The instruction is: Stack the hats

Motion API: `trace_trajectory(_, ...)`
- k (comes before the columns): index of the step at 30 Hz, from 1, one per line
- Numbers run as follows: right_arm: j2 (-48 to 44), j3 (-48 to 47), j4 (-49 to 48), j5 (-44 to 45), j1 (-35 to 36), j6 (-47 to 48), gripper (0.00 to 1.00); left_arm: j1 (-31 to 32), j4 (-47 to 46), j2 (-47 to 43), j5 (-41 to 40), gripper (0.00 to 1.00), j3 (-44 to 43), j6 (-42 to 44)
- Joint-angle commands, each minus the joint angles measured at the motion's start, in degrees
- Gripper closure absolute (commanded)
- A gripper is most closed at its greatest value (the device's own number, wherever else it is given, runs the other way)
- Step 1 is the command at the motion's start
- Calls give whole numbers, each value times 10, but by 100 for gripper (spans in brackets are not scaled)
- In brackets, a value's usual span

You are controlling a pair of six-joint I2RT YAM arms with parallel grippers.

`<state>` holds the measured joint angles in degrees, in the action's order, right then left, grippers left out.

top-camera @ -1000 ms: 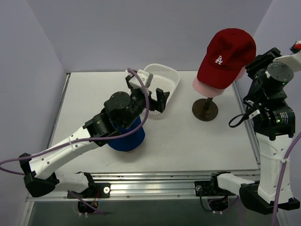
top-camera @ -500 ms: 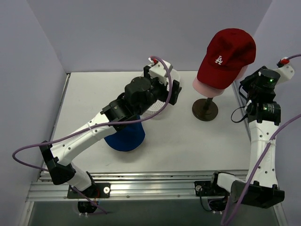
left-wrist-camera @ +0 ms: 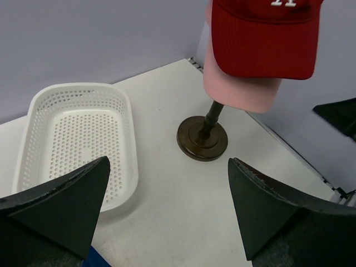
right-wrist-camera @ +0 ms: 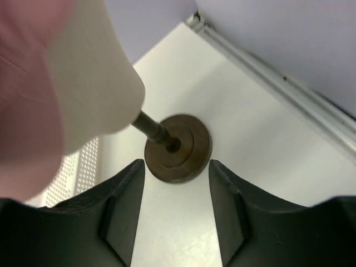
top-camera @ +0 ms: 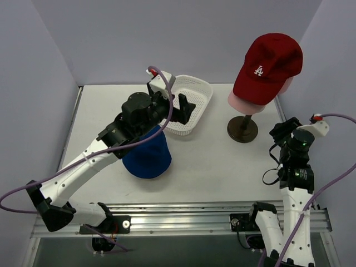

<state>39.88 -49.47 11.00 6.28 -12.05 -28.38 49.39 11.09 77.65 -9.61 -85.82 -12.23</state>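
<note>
1. The left gripper (left-wrist-camera: 167, 217) has its fingers (left-wrist-camera: 61, 206) spread wide with nothing between them. It hangs over the near rim of the basket (top-camera: 201, 89), by the table's (top-camera: 222, 172) far edge.
2. The right gripper (right-wrist-camera: 175, 217) also has its fingers apart and empty. It points at the stand (right-wrist-camera: 178, 146) from the right edge.
3. The blue bucket hat (top-camera: 147, 158) sits on the table left of middle, towards the near edge, under the left forearm. The dark red cap (top-camera: 268, 61) lies over the pink cap (top-camera: 238, 102) on the mannequin head (right-wrist-camera: 94, 72), near the far right corner.
4. We judge the blue hat is the one left to stack. We should drop the open left fingers onto its crown and pinch a good fold of cloth. Then we should lift it clear of the basket and lower it squarely over the red cap without nudging the stand.
5. Half a second ago the left arm reached farther over the basket and hid most of it. It has since drawn back, and more of the blue hat shows.
6. The right arm has retreated from beside the caps towards the near edge. The caps have not shifted.
</note>
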Motion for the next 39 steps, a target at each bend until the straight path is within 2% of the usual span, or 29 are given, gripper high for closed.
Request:
trace_trajectory(1, 6, 79, -74, -57, -5, -36, 61, -2, -42, -54, 20, 4, 19, -24)
trace_trajectory(3, 3, 106, -100, -72, -9, -60, 69, -2, -47, -71, 10, 4, 39, -36)
trace_trajectory(4, 4, 116, -104, -71, -10, -68, 96, -2, -50, -74, 7, 4, 45, -43)
trace_trajectory(5, 7, 128, -104, -65, -13, -75, 100, -2, -54, -80, 6, 4, 57, -51)
trace_trajectory(11, 90, 164, -200, -85, -39, -103, 100, -3, -49, -103, 23, 4, 93, -94)
trace_trajectory(18, 198, 206, -394, -242, -120, -145, 100, 3, -101, -189, 3, 5, 247, -129)
trace_trajectory(26, 372, 167, -525, -301, -135, -166, 100, 12, -143, -243, -16, 5, 360, -119)
trace_trajectory(29, 451, 155, -604, -342, -144, -190, 100, 25, -144, -261, -11, 5, 383, -113)
trace_trajectory(30, 487, 155, -655, -348, -144, -208, 100, 35, -145, -266, -19, 5, 387, -110)
trace_trajectory(35, 586, 121, -788, -361, -143, -256, 100, 48, -150, -288, -60, 5, 408, -83)
trace_trajectory(39, 671, 84, -843, -361, -127, -279, 100, 53, -152, -303, -63, 6, 417, -82)
